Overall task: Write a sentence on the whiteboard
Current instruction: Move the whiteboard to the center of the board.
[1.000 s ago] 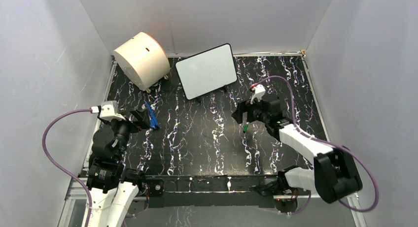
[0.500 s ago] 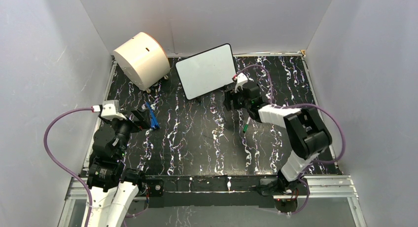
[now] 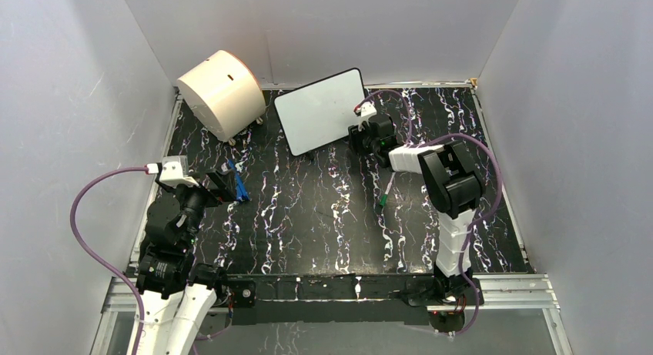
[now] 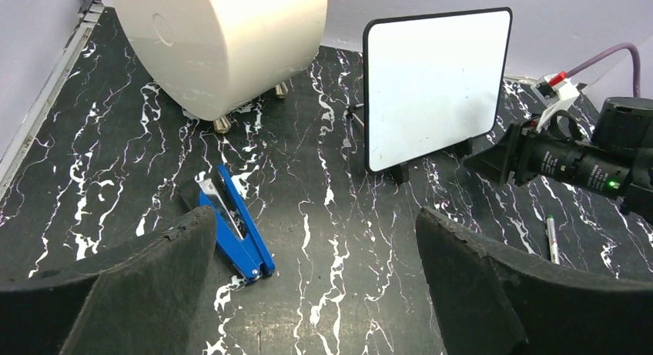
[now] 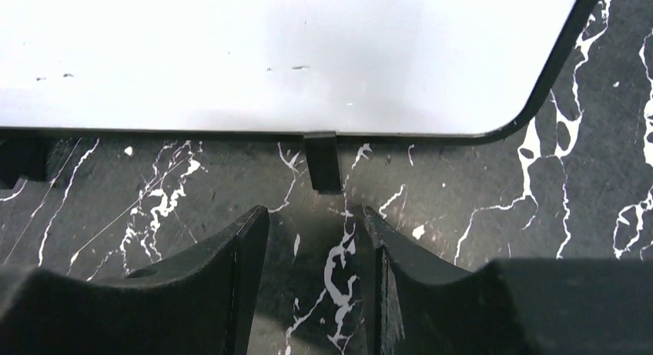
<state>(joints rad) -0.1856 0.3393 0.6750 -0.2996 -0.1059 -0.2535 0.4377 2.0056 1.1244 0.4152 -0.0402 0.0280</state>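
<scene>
The blank whiteboard [image 3: 322, 111] stands on its feet at the counter's [image 3: 308, 216] back, with the right end effector [image 5: 314, 215], narrowly parted and empty, low before one foot [image 5: 322, 161], likely to square it for writing, while the left end effector [image 4: 316, 216] gapes empty well in front of it.

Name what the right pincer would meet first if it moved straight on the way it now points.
The right pincer would probably hit the whiteboard at its short black foot, dead ahead in its wrist view; depth is unclear.
</scene>
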